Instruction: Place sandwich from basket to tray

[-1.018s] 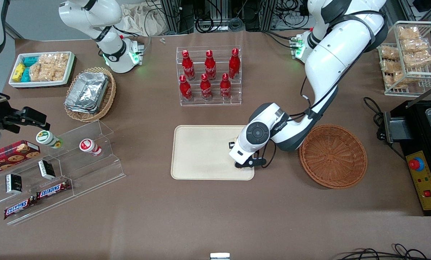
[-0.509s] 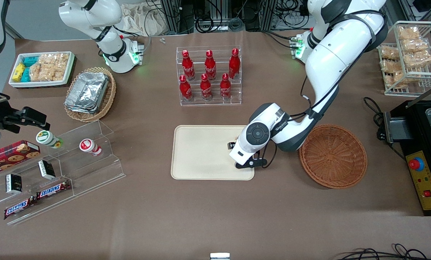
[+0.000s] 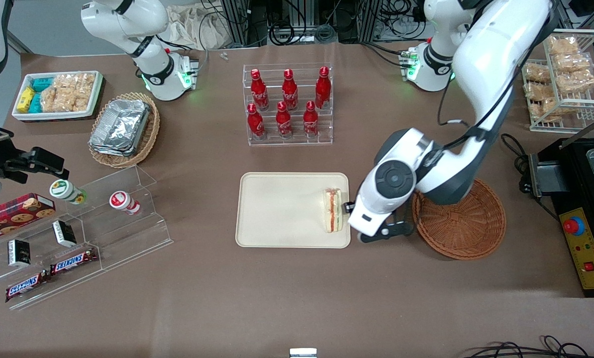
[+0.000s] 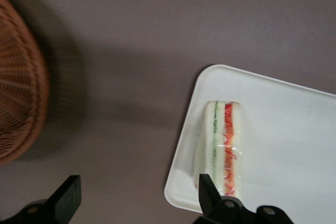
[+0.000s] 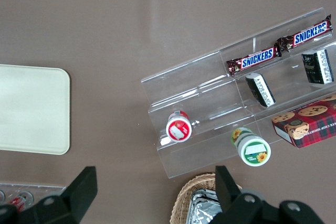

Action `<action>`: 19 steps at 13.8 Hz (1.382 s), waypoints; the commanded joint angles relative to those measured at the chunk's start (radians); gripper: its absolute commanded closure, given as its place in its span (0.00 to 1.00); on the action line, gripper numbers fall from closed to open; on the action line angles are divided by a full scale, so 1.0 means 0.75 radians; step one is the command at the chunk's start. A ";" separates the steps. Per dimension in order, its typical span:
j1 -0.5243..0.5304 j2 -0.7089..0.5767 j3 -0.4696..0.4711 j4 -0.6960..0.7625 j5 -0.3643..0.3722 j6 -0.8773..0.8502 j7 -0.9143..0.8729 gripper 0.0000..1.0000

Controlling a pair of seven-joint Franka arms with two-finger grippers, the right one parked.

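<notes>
Sandwich (image 3: 332, 210), striped red and green along its edge, is seen lying on the tray (image 3: 282, 211) at about three o'clock, while the left gripper (image 4: 137, 198), fingers spread wide and apparently empty, is held between tray and basket (image 3: 463, 223).

The sandwich (image 3: 332, 210) lies on the tray (image 3: 277, 209), at the tray's end nearest the basket (image 3: 463, 223). The end effector (image 4: 137, 199), fingers spread apart, hangs above the bare counter (image 3: 297, 293) between tray and basket, just beside the sandwich, not touching it.
</notes>
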 commanded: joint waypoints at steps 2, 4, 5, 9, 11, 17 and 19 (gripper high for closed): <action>0.006 -0.186 0.025 -0.034 -0.082 -0.149 -0.011 0.00; 0.004 -0.308 0.148 -0.072 -0.186 -0.186 0.046 0.00; 0.000 -0.380 0.217 -0.131 -0.233 -0.188 0.147 0.00; -0.004 -0.701 0.442 -0.397 -0.366 -0.182 0.540 0.00; -0.002 -0.816 0.548 -0.508 -0.395 -0.180 0.765 0.00; 0.000 -0.892 0.749 -0.543 -0.407 -0.280 1.230 0.00; -0.002 -0.845 0.743 -0.478 -0.395 -0.319 1.244 0.00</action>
